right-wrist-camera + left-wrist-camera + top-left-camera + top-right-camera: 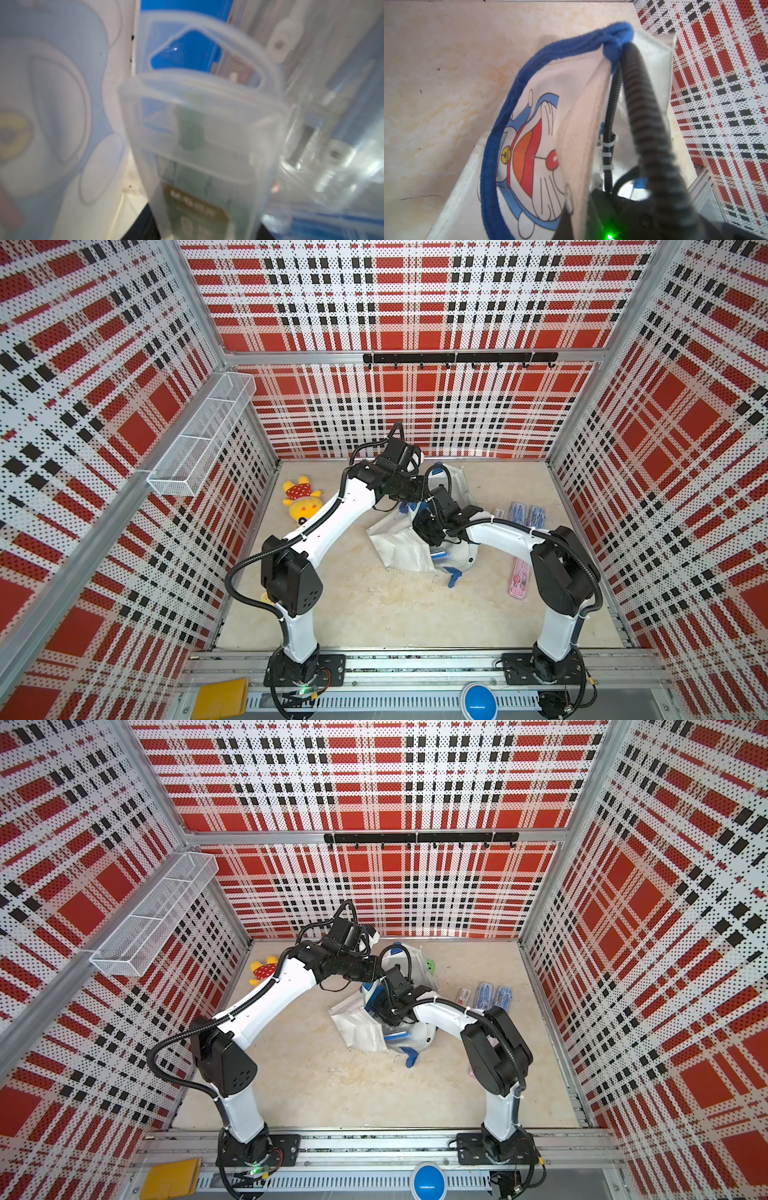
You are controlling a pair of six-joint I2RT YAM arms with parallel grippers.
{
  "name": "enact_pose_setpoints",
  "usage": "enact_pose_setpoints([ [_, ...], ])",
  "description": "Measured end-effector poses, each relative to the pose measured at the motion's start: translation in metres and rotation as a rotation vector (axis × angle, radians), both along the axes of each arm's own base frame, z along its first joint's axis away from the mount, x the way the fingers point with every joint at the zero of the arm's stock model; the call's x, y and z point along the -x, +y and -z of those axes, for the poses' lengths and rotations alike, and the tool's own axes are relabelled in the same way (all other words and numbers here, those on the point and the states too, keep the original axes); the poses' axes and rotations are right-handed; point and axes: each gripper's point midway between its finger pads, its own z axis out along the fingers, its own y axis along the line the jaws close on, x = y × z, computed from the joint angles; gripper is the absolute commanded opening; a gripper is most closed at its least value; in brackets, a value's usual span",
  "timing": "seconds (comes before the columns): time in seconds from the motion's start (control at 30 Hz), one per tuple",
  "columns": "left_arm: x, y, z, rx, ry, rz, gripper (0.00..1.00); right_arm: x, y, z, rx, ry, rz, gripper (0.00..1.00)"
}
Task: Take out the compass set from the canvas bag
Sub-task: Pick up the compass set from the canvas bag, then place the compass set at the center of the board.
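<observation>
The step now is lifting out the compass set, which is inside the canvas bag. The left gripper is up at the back of the bag with its jaws shut. It looks like it pinches the top edge to hold the bag's mouth open. The right gripper is down in that mouth. Its wrist view shows a clear plastic box very close, with a green compass in it, right beside the white cloth with the cat picture. The right jaws are closed on the box. Next, I think, it needs a slow pull up and out, so it does not slip or catch on the cloth or the blue strap. On the table, blue boxes and a pink box lie to the right of the bag. A yellow soft toy lies well to its left.
</observation>
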Motion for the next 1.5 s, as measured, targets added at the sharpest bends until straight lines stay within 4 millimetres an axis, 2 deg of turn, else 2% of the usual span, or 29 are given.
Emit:
enact_pose_setpoints([
  [0.13,-0.003,0.004,0.0,0.002,0.002,-0.01,0.0,0.01,-0.008,-0.023,0.02,-0.054,-0.062,0.32],
  [0.3,-0.002,0.003,0.0,0.008,0.006,-0.005,0.0,0.022,-0.012,-0.085,-0.01,-0.211,-0.145,0.33],
  [0.4,-0.003,0.004,-0.001,0.01,0.007,-0.007,0.0,0.031,-0.021,-0.113,-0.011,-0.281,-0.171,0.33],
  [0.5,-0.004,0.005,-0.001,0.012,0.009,-0.008,0.0,0.039,-0.03,-0.126,0.01,-0.315,-0.187,0.32],
  [0.67,-0.005,0.007,-0.001,0.016,0.012,-0.01,0.0,0.047,-0.052,-0.128,0.072,-0.318,-0.201,0.32],
  [0.83,-0.005,0.007,-0.001,0.019,0.013,-0.009,0.0,0.048,-0.093,-0.142,0.11,-0.338,-0.159,0.32],
  [0.97,-0.006,0.009,-0.001,0.02,0.013,-0.013,0.0,0.051,-0.141,-0.164,0.136,-0.379,-0.087,0.33],
  [1.07,-0.008,0.01,-0.001,0.021,0.014,-0.016,0.0,0.057,-0.175,-0.171,0.156,-0.395,-0.032,0.33],
  [1.17,-0.009,0.012,-0.001,0.021,0.015,-0.02,0.0,0.065,-0.203,-0.158,0.185,-0.359,0.009,0.33],
  [1.23,-0.011,0.014,-0.001,0.021,0.014,-0.025,0.0,0.071,-0.216,-0.138,0.202,-0.302,0.021,0.32],
  [1.33,-0.013,0.018,-0.001,0.022,0.014,-0.032,0.0,0.082,-0.225,-0.101,0.217,-0.201,0.02,0.32],
  [1.5,-0.019,0.027,-0.002,0.021,0.013,-0.046,0.0,0.104,-0.23,-0.043,0.232,-0.045,0.003,0.32],
])
